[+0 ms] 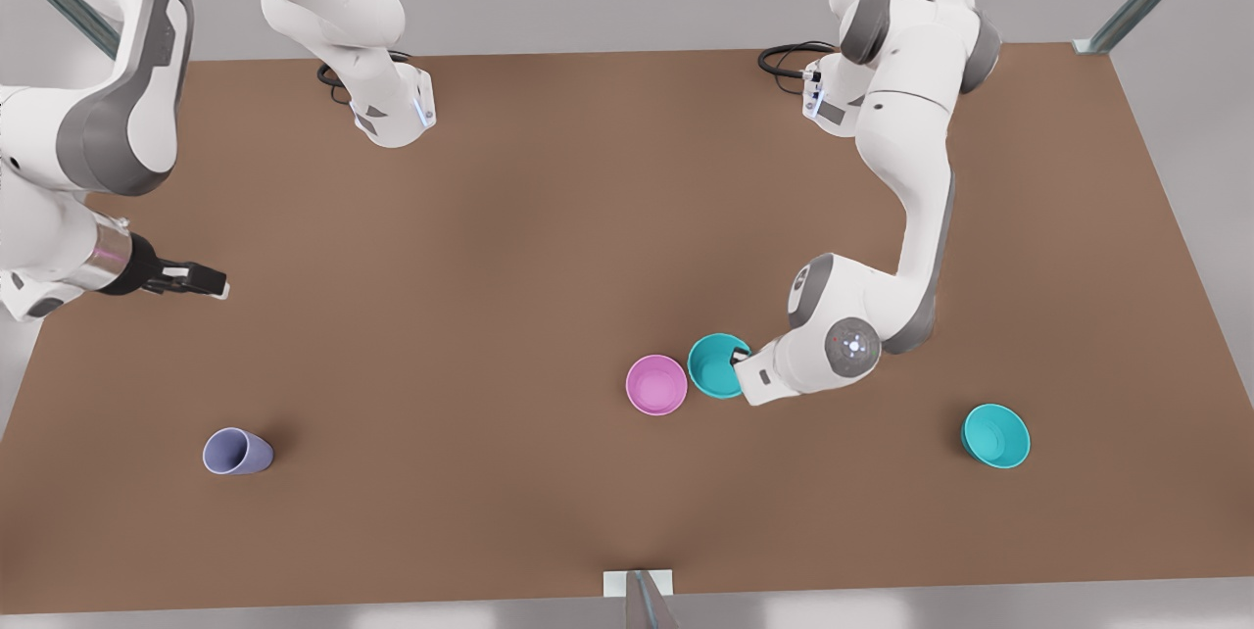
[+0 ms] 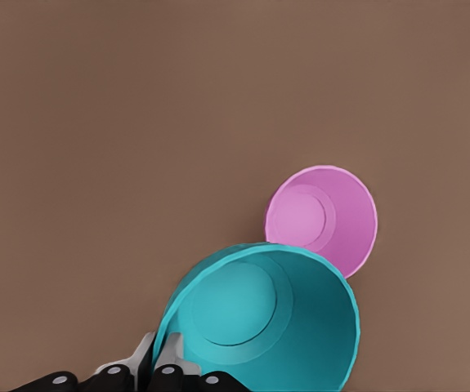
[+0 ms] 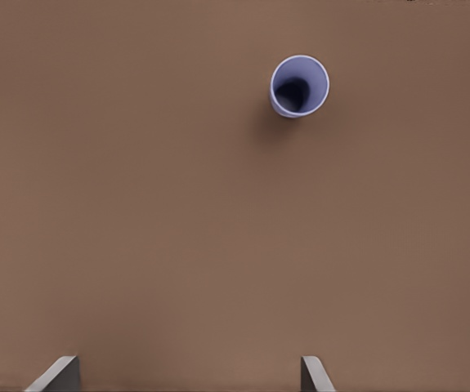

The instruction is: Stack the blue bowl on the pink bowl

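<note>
Layout on the desk (image 1: 549,217)

The pink bowl (image 1: 656,384) sits near the middle; the blue bowl (image 1: 718,366) is just beside it on the front view's right, held at its rim by the left gripper (image 1: 741,359) (fingers (image 2: 167,359) straddling the wall). A 2nd matching bowl (image 1: 995,435) lies well apart, farther right. The cup (image 1: 236,452) stands far left, below the right gripper (image 1: 217,284).

Blue bowl (image 2: 259,327), pink bowl (image 2: 323,219): smooth matt plastic; table (image 1: 490,247) matt brown.
</note>
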You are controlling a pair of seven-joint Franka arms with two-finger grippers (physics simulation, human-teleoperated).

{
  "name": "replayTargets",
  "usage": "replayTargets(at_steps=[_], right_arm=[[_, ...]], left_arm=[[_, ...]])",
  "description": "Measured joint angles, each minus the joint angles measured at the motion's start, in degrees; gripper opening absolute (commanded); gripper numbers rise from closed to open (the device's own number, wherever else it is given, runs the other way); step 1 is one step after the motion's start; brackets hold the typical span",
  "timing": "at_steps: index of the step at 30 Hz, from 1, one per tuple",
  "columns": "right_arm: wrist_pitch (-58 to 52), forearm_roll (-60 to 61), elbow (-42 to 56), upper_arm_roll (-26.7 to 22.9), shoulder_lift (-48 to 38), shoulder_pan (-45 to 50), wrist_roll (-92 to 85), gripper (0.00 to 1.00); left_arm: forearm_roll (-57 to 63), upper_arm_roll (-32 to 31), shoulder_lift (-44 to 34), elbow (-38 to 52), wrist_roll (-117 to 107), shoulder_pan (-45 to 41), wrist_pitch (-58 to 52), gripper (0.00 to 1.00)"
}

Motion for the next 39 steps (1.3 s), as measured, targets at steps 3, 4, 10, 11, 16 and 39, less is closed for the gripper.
replayTargets(at_steps=[3, 4, 10, 11, 16, 39], right_arm=[[-0.11, 0.2, 0.08, 0.02, 0.24, 0.16, -1.68, 1.0], [-0.13, 0.25, 0.09, 0.02, 0.29, 0.16, -2.17, 1.0], [-0.22, 0.42, 0.18, 0.1, 0.59, 0.28, -4.52, 1.0], [-0.23, 0.44, 0.18, 0.1, 0.61, 0.3, -4.84, 1.0], [-0.25, 0.48, 0.18, 0.1, 0.91, 0.36, -6.19, 1.0], [-0.34, 0.36, 0.78, 0.11, 1.41, 0.91, -9.24, 1.0]], left_arm=[[0.04, 0.06, 4.19, 5.03, -5.75, -3.37, -1.29, 0.21], [0.05, 0.07, 4.86, 5.56, -7.63, -4.04, -1.19, 0.21], [0.0, -0.03, 8.38, 8.4, -17.4, -5.45, 0.59, 0.21], [-0.01, -0.06, 8.74, 8.53, -18.81, -5.61, 1.15, 0.21], [-0.08, -0.09, 9.14, 8.61, -24.98, -6.04, 3.07, 0.21], [4.71, 0.27, -11.19, 8.3, -35.46, 4.58, -16.47, 1.0]])
